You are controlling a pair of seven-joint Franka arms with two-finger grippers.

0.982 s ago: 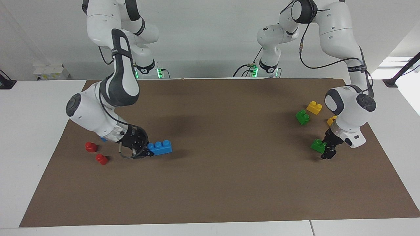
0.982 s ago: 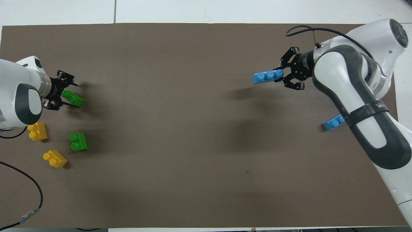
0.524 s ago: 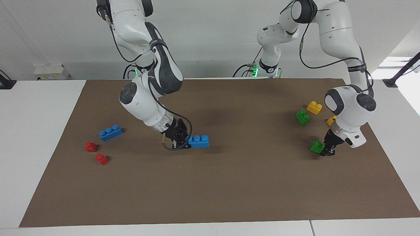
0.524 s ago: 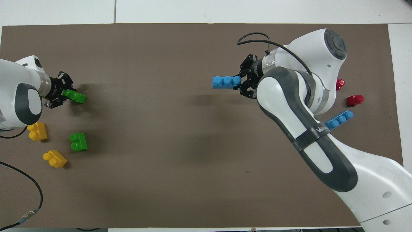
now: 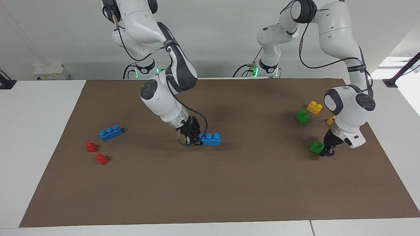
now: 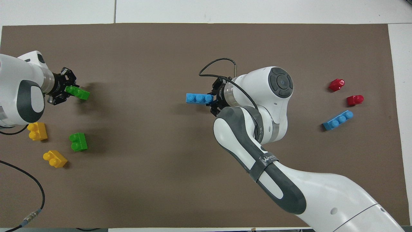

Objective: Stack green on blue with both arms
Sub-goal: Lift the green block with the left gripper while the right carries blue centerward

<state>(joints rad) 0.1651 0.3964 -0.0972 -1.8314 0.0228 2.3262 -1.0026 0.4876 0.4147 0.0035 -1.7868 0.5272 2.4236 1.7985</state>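
At the facing view's centre, the right gripper [image 5: 194, 139] clenches one end of the blue brick [image 5: 210, 139], studs up, presumably to offer a level base. At mid-right, low over the counter [image 5: 229, 183], the left gripper [image 5: 328, 150] grasps the green brick [image 5: 316, 147], likely for carrying across.
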